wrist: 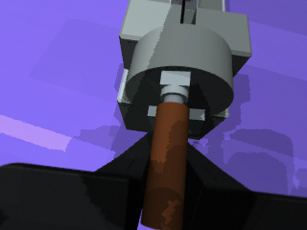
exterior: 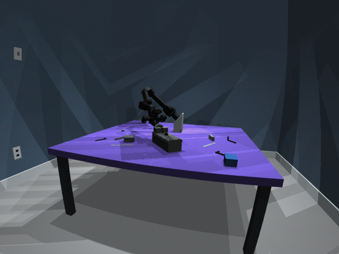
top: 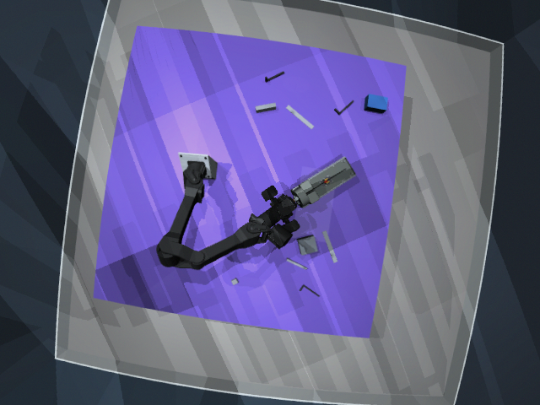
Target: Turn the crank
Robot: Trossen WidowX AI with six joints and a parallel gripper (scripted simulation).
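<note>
The machine is a long grey box on the table. A round grey housing is at its near end. The slide's red pointer shows small near the middle of its top slot. I cannot tell from these views whether it is level with the brass marks. The crank's orange-brown handle points out of the housing toward my wrist camera. My gripper is shut on the handle, with one black finger on each side. In the top view the arm reaches the housing from the lower left.
A grey block and a pale strip lie beside the machine. Another pale strip, a grey bar, a black hooked piece and a blue block lie on its other side.
</note>
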